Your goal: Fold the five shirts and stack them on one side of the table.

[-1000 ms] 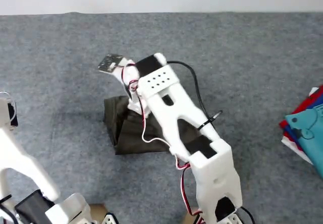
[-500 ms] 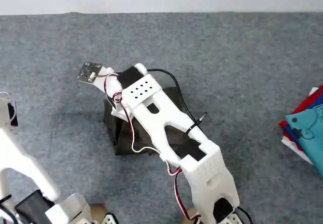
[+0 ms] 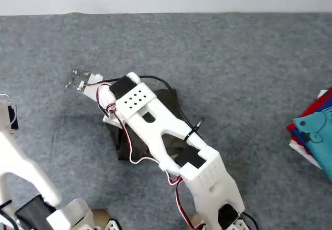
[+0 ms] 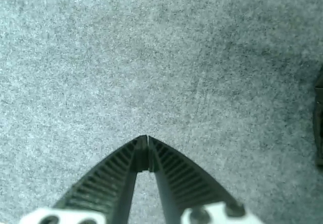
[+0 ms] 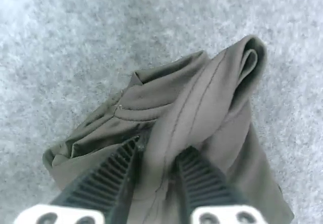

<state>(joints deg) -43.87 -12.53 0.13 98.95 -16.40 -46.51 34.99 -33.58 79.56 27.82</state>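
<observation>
A dark olive shirt (image 3: 122, 141) lies bunched at the middle left of the grey table (image 3: 249, 69), mostly hidden under my right arm in the high view. In the right wrist view my right gripper (image 5: 160, 147) is slightly open around a raised fold of this shirt (image 5: 202, 98), and the cloth drapes away on both sides of the fingers. My left gripper (image 4: 147, 139) is shut with nothing in it, hanging over bare grey surface. The olive shirt's edge (image 4: 320, 118) shows at the side of the left wrist view.
A stack of folded shirts (image 3: 314, 134), red, teal and white, sits at the table's right edge. My left arm's white body (image 3: 21, 173) stands at the front left. A pale wall borders the table's far edge.
My right arm has swung to the left across the olive shirt. The left arm has not moved.
</observation>
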